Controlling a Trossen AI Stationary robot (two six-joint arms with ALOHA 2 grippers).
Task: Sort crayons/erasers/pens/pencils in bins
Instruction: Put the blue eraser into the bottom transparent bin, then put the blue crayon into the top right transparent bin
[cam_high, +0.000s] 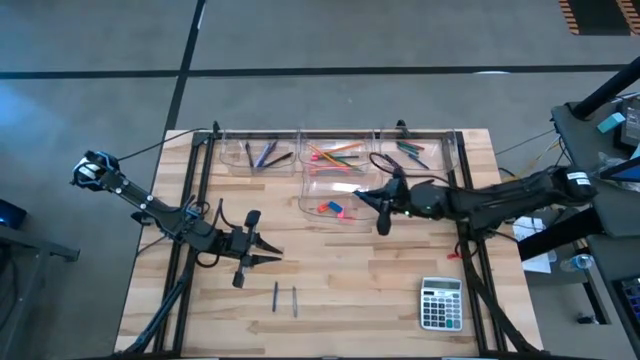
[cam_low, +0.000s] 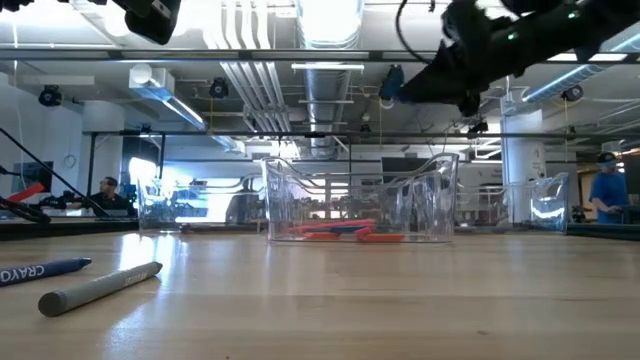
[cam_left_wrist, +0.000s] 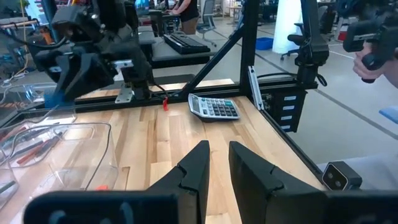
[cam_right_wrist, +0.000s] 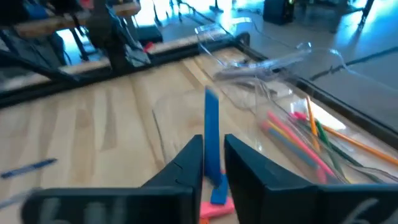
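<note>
The right gripper (cam_right_wrist: 212, 163) pinched a flat blue eraser (cam_right_wrist: 211, 134) upright between its dark fingers, above a clear bin (cam_high: 345, 183); the left gripper's (cam_left_wrist: 219, 163) fingers stood narrowly parted.

We are working over a pale wood-plank tabletop (cam_high: 340, 270). Four clear bins (cam_high: 335, 197) are sitting on it around the right hand (cam_high: 372, 203). Two loose crayons (cam_high: 285, 298) are lying just beyond the left hand (cam_high: 268, 251), and a grey calculator (cam_high: 440, 303) is resting near the right hand's side.
</note>
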